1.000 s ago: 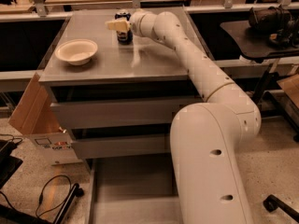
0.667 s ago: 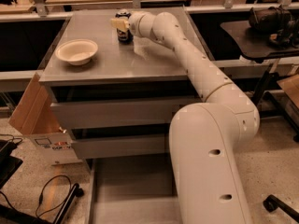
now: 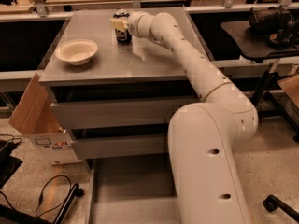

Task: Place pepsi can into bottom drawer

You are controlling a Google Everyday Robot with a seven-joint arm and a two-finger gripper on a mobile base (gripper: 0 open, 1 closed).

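Note:
The pepsi can (image 3: 123, 33) stands upright on the grey cabinet top (image 3: 140, 59), near its back edge. It is dark with a silver top. My gripper (image 3: 119, 23) is at the can's upper part, reaching in from the right on the long white arm (image 3: 187, 64). The gripper covers part of the can's top. The bottom drawer (image 3: 126, 190) is pulled out at the cabinet's foot, and its flat grey floor shows. My arm's base hides its right part.
A cream-white bowl (image 3: 77, 51) sits on the cabinet top to the left of the can. Two upper drawers (image 3: 112, 113) are closed. A cardboard box (image 3: 35, 118) leans at the cabinet's left. Cables (image 3: 51, 195) lie on the floor at the left.
My gripper has shifted slightly at the can's top. The can and bowl have stayed in place.

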